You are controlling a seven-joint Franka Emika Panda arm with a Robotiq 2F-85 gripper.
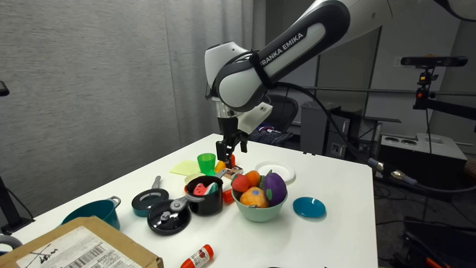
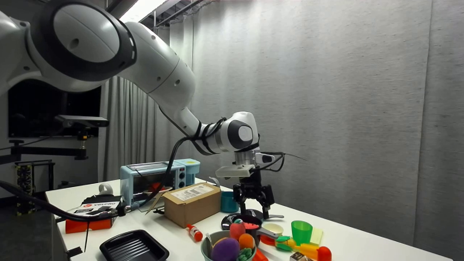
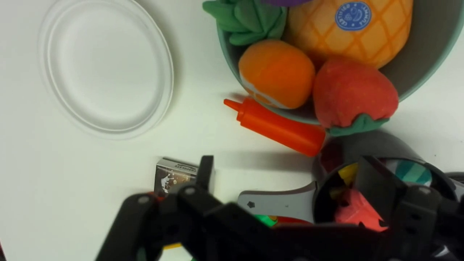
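My gripper (image 3: 290, 172) is open and empty, its fingers wide apart, above the table. It also shows in both exterior views (image 1: 236, 155) (image 2: 255, 212). In the wrist view its fingers lie over a black pot (image 3: 377, 142) with a grey handle (image 3: 279, 203); contact is not visible. The pot holds a pink-red watermelon toy (image 3: 353, 206) and other pieces partly hidden by a finger. A small chocolate box (image 3: 170, 179) lies by the left finger. A red squeeze bottle (image 3: 282, 127) lies between the pot and a pale green bowl (image 1: 260, 214) of plush fruit.
A white plate (image 3: 105, 65) lies beside the bowl. A green cup (image 1: 206, 163), a teal plate (image 1: 309, 207), a black lid (image 1: 169, 223) and a pan (image 1: 148, 199) surround the pot. A cardboard box (image 2: 192, 204), toy oven (image 2: 152, 181) and black tray (image 2: 134, 248) stand farther off.
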